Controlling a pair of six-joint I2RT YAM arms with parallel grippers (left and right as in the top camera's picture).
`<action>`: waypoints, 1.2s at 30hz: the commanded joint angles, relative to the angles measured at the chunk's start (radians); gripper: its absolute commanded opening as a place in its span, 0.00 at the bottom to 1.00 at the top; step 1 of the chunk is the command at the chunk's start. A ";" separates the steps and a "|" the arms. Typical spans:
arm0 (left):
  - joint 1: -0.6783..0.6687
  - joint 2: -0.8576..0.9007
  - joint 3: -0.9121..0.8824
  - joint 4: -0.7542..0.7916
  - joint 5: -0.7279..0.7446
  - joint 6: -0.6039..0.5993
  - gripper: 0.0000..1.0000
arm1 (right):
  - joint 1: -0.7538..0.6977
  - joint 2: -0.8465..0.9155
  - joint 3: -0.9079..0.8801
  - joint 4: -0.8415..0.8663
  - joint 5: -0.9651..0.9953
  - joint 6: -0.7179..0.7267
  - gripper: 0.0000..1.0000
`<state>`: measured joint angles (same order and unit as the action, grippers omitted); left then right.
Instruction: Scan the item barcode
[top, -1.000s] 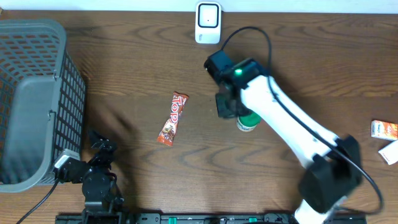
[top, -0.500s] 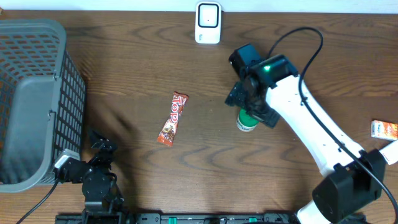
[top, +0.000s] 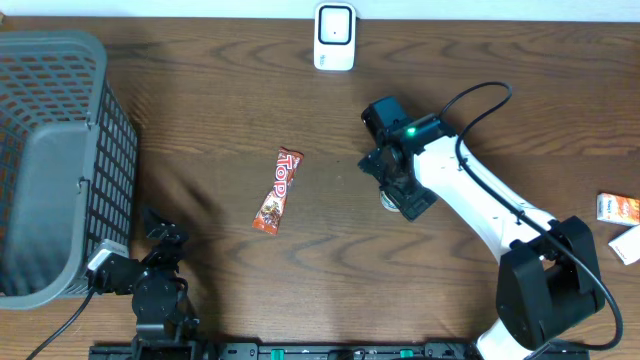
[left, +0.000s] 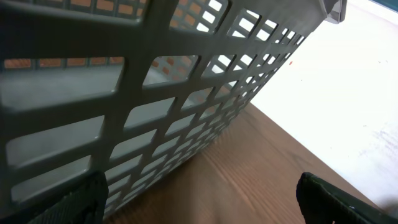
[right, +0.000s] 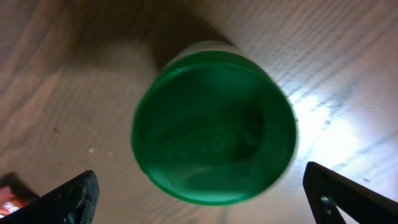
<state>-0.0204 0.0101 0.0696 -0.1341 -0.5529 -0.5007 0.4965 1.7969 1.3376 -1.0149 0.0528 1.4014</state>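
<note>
My right pincer (right: 205, 200) is spread wide and pinches nothing. The bottle (right: 214, 124) stands upright on the tabletop (top: 200, 110) directly below it, with its green cap between the two fingers and a gap on each side. The scanner (top: 334, 37) is well apart from this pincer, at the far edge. A snack bar (top: 277, 190) lies to its left. My left pincer (left: 199, 199) is spread too and empty, with the basket (left: 155, 93) just to its left.

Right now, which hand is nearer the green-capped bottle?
Right. The right hand hangs open directly above the bottle; the left hand sits far off beside the basket.
</note>
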 joint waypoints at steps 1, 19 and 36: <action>0.003 -0.006 -0.018 -0.022 -0.016 0.002 0.97 | -0.001 0.051 -0.013 0.011 0.017 0.034 0.99; 0.003 -0.006 -0.018 -0.022 -0.016 0.002 0.97 | -0.019 0.130 -0.013 0.045 0.017 -0.206 0.43; 0.003 -0.006 -0.018 -0.022 -0.016 0.002 0.97 | -0.018 0.129 0.018 0.128 -0.229 -1.356 0.55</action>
<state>-0.0204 0.0101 0.0696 -0.1341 -0.5529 -0.5007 0.4919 1.9278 1.3357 -0.8829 -0.1429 0.2745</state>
